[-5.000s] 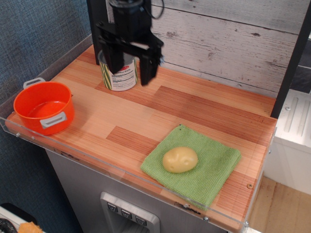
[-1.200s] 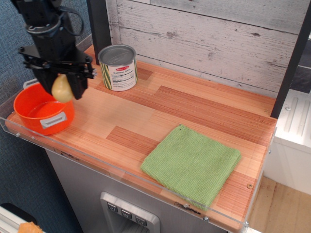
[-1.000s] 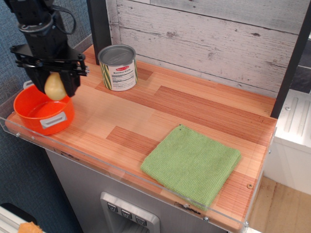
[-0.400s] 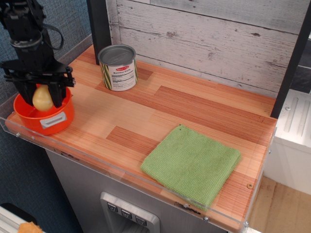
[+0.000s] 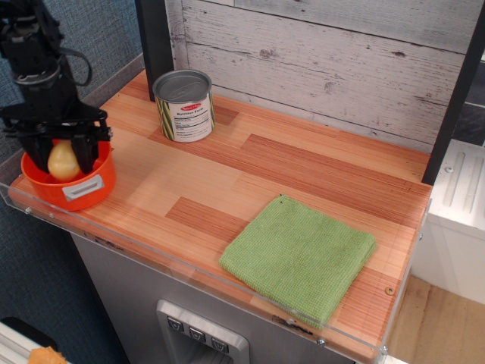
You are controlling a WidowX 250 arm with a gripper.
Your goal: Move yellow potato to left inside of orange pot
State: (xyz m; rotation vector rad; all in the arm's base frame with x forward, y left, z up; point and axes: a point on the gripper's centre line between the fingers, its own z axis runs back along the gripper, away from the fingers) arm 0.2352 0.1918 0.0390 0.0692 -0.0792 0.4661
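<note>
The orange pot (image 5: 97,186) stands at the front left corner of the wooden counter, a grey handle facing front. My black gripper (image 5: 62,157) hangs over the pot with its fingers reaching down into it. It is shut on the pale-yellow potato (image 5: 63,161), held upright between the fingers, low inside the pot's rim. Whether the potato touches the pot's floor is hidden by the pot wall.
A silver tin can (image 5: 183,105) with a striped label stands at the back, right of the pot. A green cloth (image 5: 299,256) lies flat at the front right. A clear plastic lip runs along the counter's front and left edges. A wooden plank wall stands behind.
The potato was lifted off the green cloth and carried left. Over the last second the gripper moved left and down, bringing the potato from above the pot's right rim down inside it.
</note>
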